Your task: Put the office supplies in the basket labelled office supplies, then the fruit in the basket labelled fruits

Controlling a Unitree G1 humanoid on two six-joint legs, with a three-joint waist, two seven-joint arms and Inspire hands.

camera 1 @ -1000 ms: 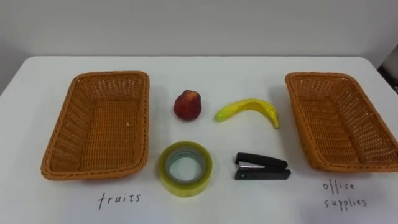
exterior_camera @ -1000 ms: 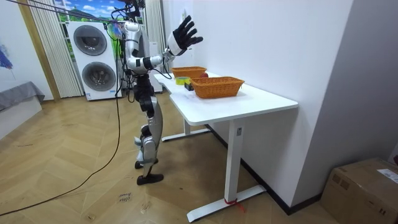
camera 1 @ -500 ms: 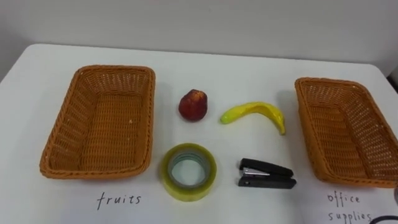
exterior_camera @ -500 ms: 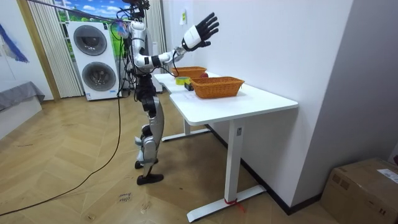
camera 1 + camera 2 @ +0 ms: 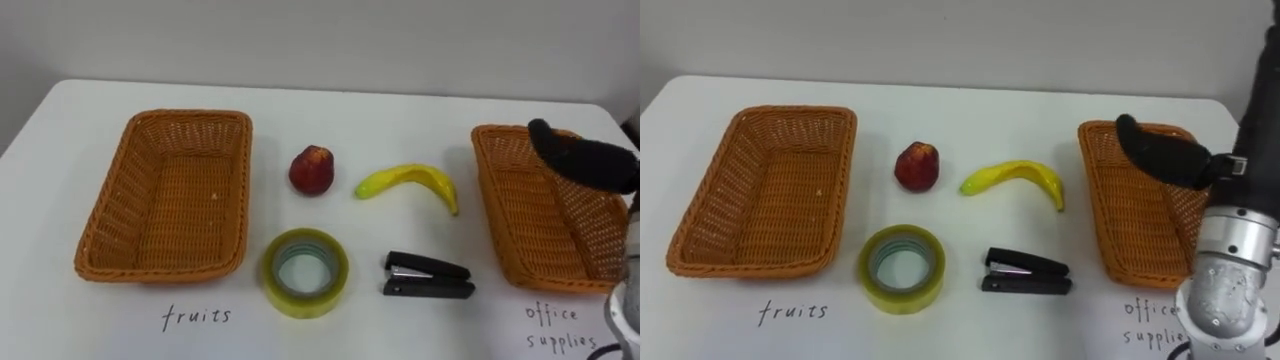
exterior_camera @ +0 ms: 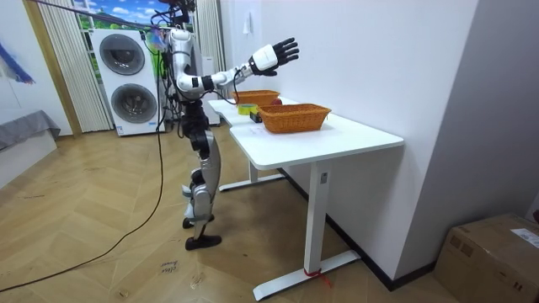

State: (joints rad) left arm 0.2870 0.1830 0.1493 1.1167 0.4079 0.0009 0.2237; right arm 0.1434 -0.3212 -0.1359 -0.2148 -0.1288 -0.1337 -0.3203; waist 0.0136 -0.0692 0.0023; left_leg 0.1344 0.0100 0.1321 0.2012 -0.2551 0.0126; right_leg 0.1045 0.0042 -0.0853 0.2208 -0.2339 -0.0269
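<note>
The right hand (image 5: 1160, 155) is wide open and holds nothing. In the room view its fingers are straight and spread, at the end of an arm stretched out over the desk (image 5: 400, 110), and it hangs in the air clear above the baskets, touching nothing. In the eye views one dark finger reaches in from the right and crosses the far rim of the right-hand wicker basket (image 5: 505, 215). That basket stands at the desk's right side behind a handwritten label (image 5: 555, 328), and its woven floor shows bare. A matching wicker basket (image 5: 110, 200) stands at the left side behind a second handwritten label (image 5: 197, 317), and its floor shows bare as well. All four things to be sorted lie on the white desk between the two baskets, each apart from the others. A red fruit (image 5: 312, 169) sits just right of the left basket's far corner. A yellow banana (image 5: 410, 182) lies to the right of it, curving down toward the right basket. Nearer the robot, a roll of yellowish tape (image 5: 305, 305) lies flat beside the left basket's near corner. A black stapler (image 5: 428, 277) lies to the tape's right, below the banana. The robot stands upright at the desk's long side, with two stacked washing machines (image 6: 128, 80) behind it.
</note>
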